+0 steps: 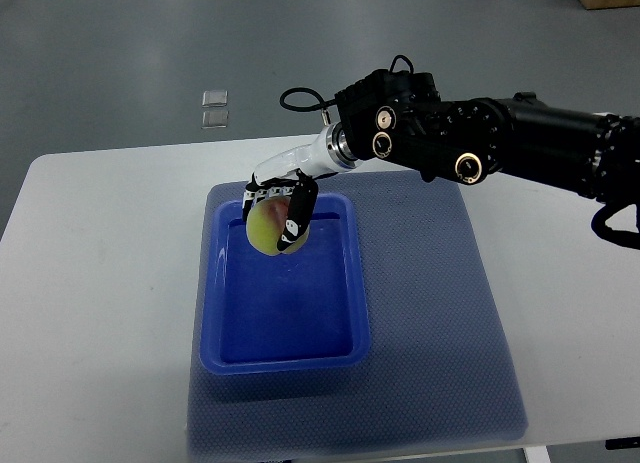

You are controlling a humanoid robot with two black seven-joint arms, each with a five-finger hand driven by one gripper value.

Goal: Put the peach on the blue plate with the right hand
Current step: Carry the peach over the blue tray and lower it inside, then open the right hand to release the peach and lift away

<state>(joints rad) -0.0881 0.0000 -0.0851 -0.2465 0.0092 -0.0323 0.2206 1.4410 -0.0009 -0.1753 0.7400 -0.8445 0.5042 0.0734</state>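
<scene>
Top view caught your right hand (283,205) with fingers curled around the peach (268,228), held over the far end of the blue plate (285,355) (really a shallow tray), apparently ready for setting down.

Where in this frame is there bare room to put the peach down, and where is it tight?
Most of the blue plate is bare, from its middle to the near rim. Only its far end is crowded, where the right robot hand grips the peach. The mat right of the plate and the white table to its left are also bare.
</scene>
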